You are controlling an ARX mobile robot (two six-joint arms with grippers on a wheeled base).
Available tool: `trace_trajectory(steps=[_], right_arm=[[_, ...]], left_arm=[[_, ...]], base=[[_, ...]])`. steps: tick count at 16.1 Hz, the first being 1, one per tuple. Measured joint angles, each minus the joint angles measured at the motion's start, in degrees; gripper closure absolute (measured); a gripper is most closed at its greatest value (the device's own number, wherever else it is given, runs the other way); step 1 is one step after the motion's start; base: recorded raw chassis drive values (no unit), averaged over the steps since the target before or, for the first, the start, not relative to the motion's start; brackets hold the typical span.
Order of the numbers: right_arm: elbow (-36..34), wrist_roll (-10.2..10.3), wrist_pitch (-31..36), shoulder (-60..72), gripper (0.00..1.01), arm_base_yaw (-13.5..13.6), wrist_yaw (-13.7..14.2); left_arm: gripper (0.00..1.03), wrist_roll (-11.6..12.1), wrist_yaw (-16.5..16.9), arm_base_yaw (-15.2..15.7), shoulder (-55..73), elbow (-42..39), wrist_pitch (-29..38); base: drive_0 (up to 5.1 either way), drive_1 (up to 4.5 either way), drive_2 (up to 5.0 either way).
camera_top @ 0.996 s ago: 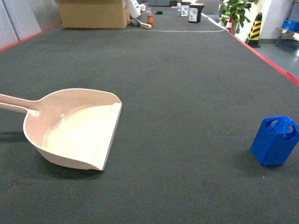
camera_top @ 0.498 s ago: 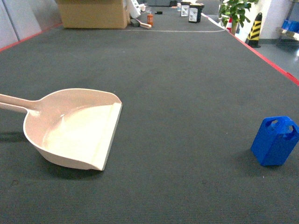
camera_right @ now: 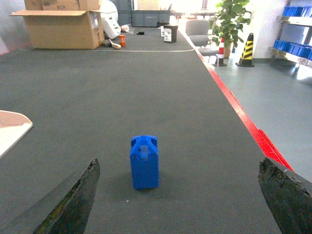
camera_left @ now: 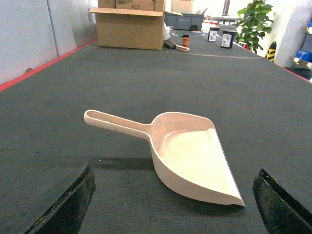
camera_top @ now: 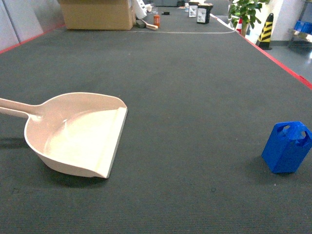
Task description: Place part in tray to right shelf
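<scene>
Nothing done yet. Left hand (camera_left: 173,204) and right hand (camera_right: 178,200) spread wide, empty. Part (camera_top: 287,146) stood at 3 o'clock, well apart from tray (camera_top: 73,134); shelf partly seen.

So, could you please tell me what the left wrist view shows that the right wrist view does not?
Only the left wrist view shows the tray's handle and whole scoop, plus the left claw, its fingers spread wide. Only the right wrist view shows the blue part standing upright, the open right claw, a striped cone and blue crates. Both share the dark mat, the cardboard box, the plant and the tray, just a corner of it in the right.
</scene>
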Motion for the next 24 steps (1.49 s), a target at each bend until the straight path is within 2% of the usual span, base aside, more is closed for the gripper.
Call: trace_trajectory(steps=[20,21,22,23,24], right_arm=[[0.0,0.0,0.0,0.0,0.03,0.0,0.0],[0.0,0.0,0.0,0.0,0.03,0.0,0.0],[0.0,0.0,0.0,0.0,0.03,0.0,0.0],[0.0,0.0,0.0,0.0,0.03,0.0,0.0],[0.0,0.0,0.0,0.0,0.03,0.0,0.0]], left_arm=[[0.05,0.0,0.0,0.0,0.0,0.0,0.0],[0.05,-0.4,-6.0,-2.1,2.0,0.9,-3.8],[0.05,-1.9,-8.3,-0.7,8.2,1.7,-3.0],[0.05,-5.6,-5.3,3.1,14.5,2.4,-0.4],[0.05,-9.6,-0.5,6.7,21.3,3.6,4.0]], base=[[0.0,0.00,0.0],[0.0,0.00,0.0],[0.0,0.00,0.0],[0.0,0.00,0.0],[0.0,0.00,0.0]])
